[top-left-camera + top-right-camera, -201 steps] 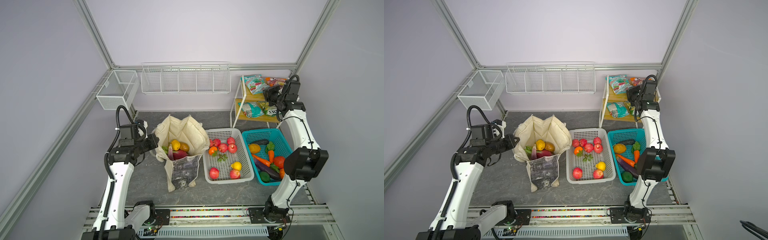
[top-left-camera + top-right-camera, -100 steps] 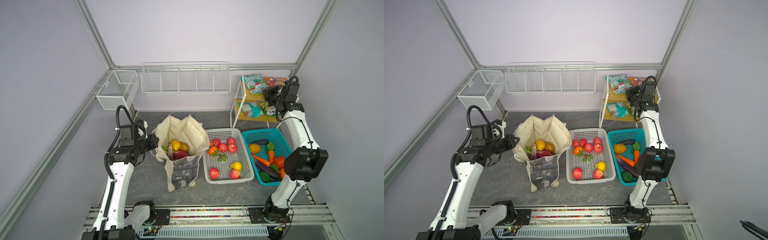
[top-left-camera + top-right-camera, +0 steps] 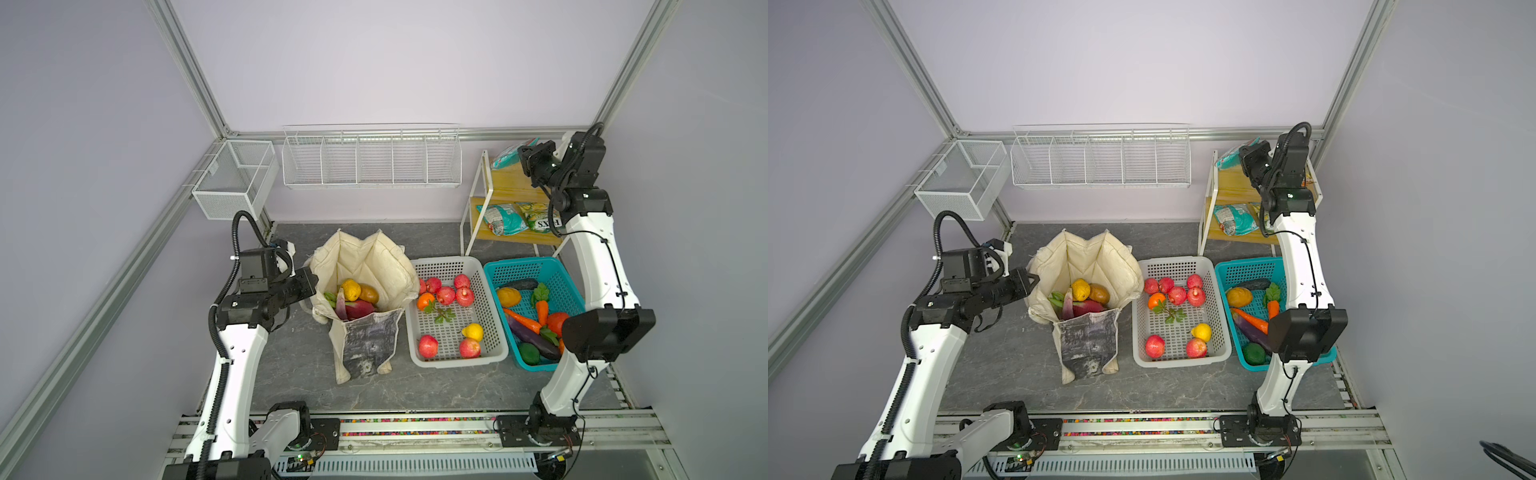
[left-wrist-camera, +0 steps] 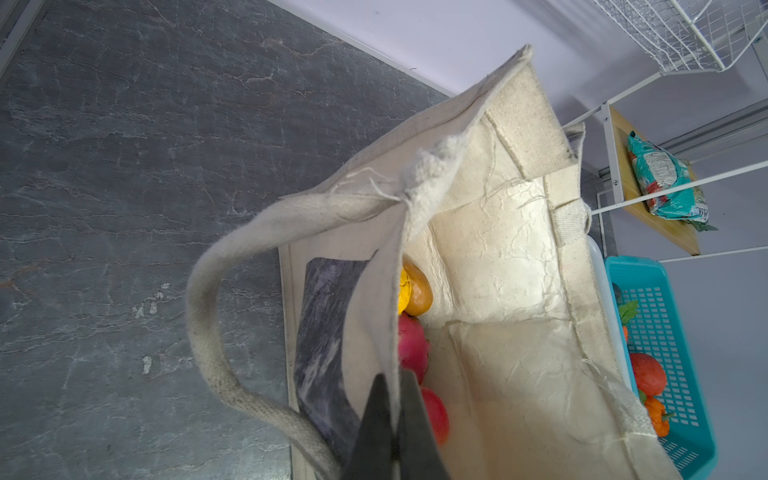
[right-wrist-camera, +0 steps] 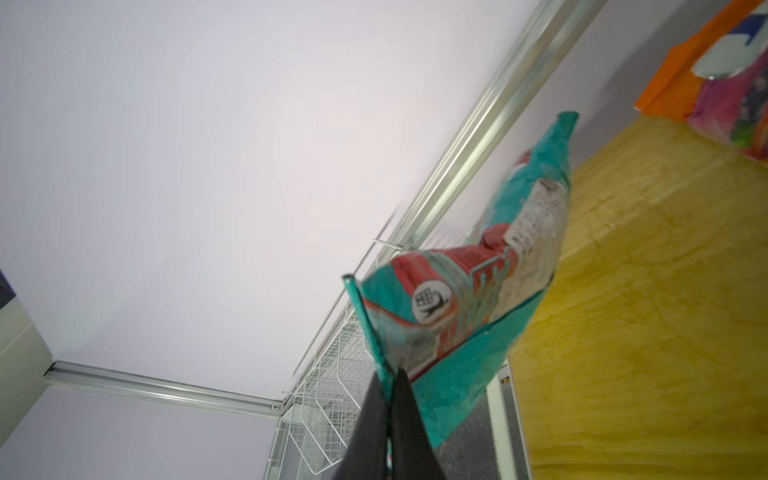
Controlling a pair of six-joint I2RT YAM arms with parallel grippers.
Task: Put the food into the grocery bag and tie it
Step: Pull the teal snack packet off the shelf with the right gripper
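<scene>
The cream grocery bag (image 3: 365, 266) (image 3: 1096, 257) stands open on the dark table, left of the baskets. Inside lie a yellow piece (image 3: 351, 289), an orange-brown piece (image 3: 368, 294) and a pink dragon fruit (image 3: 358, 309). My left gripper (image 3: 313, 284) (image 4: 392, 386) is shut on the bag's left rim (image 4: 382, 291), holding the mouth open. My right gripper (image 3: 521, 156) (image 5: 388, 380) is up at the shelf's top level. It is shut on the edge of a teal snack packet (image 5: 478, 291) (image 3: 507, 156), which hangs tilted above the wooden shelf top (image 5: 644, 311).
A white perforated basket (image 3: 457, 361) of red and yellow fruit sits right of the bag, then a teal basket (image 3: 528, 262) of vegetables. The shelf rack (image 3: 478, 195) stands at the back right with more packets (image 3: 503, 219) on its lower board. Wire baskets (image 3: 370, 158) hang on the back wall.
The right gripper has closed fully on the teal packet and raised it off the shelf top, tilting it. The left arm and the bag have not moved.
</scene>
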